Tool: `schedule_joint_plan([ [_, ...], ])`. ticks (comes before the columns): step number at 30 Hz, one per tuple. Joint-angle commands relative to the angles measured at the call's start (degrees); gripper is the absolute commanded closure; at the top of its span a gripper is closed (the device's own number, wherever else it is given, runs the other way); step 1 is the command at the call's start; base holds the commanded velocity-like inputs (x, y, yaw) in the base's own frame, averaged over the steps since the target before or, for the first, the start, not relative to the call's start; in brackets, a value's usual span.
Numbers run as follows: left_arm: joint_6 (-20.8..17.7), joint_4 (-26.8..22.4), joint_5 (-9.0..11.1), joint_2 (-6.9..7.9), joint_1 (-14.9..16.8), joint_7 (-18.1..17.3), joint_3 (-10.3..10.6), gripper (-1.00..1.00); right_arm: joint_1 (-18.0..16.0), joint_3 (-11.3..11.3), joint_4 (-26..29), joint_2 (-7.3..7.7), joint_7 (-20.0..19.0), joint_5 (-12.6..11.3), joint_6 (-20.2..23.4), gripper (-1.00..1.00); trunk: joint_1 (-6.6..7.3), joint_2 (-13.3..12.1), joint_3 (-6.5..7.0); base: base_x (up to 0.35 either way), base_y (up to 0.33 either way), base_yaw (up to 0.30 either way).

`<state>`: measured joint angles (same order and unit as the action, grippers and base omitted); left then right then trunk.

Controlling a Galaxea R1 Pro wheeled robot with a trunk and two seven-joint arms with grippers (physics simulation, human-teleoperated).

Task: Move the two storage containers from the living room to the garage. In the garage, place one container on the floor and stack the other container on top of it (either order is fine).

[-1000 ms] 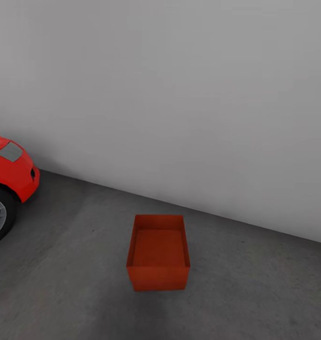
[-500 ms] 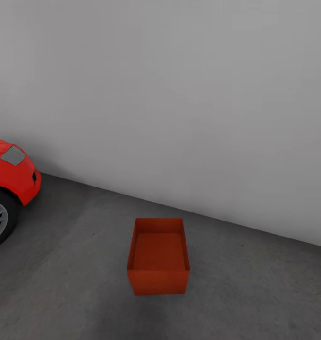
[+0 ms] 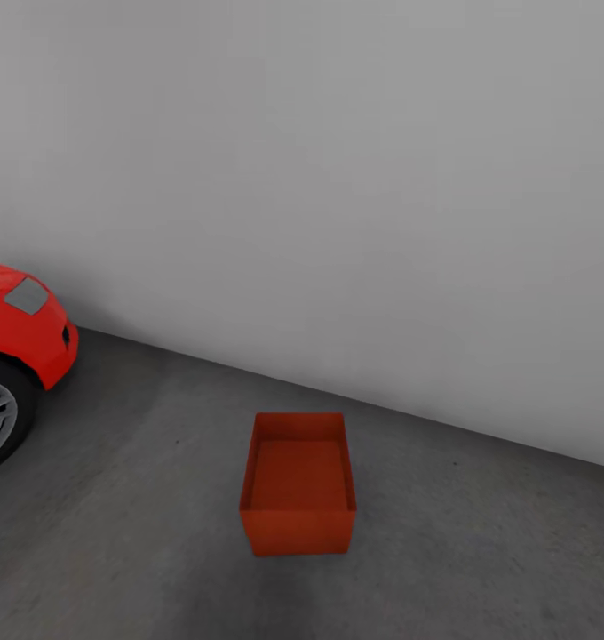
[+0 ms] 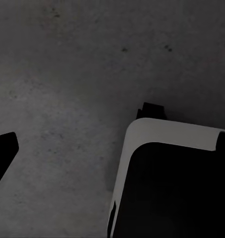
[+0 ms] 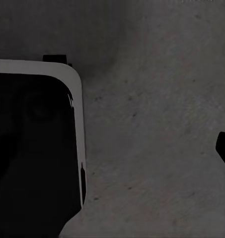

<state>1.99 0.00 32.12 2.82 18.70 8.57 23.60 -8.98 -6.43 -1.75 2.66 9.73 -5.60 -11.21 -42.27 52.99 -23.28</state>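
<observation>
My left wrist cam looks down on concrete floor (image 4: 67, 74) and my own base edge (image 4: 177, 131); the right wrist view matches it. Finger state: can't tell on either side. One storage container (image 3: 298, 484) sits upright and empty on the garage floor, near the grey wall (image 3: 337, 178). Red car (image 3: 18, 338) well off to its left.

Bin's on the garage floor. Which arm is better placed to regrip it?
Neither clearly: the container sits centred ahead on the floor, and both wrist views face concrete beside the robot's base. Left and right look even; probably use both.
</observation>
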Motion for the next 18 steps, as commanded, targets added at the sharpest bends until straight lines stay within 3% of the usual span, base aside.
schedule_joint_plan([
  [1,0.12,0.0,0.49,0.0,0.02,0.13,0.49,-1.0,-0.08,-0.49,-0.19,0.0,0.02,-0.57,-0.37,-1.0,0.22,-0.38,0.13,0.0,0.0,0.0],
  [5,0.12,0.0,0.49,0.0,0.02,0.16,0.49,-1.0,-0.08,-0.5,-0.16,-0.05,0.02,-0.6,-0.46,-1.0,1.1,-1.98,0.85,0.0,0.0,0.0],
  [18,0.3,-0.09,0.1,0.29,0.02,0.21,0.5,-1.0,-0.08,-0.5,-0.19,-1.04,0.09,-0.93,-0.41,-1.0,1.1,-1.98,1.68,0.0,0.0,0.005],
])
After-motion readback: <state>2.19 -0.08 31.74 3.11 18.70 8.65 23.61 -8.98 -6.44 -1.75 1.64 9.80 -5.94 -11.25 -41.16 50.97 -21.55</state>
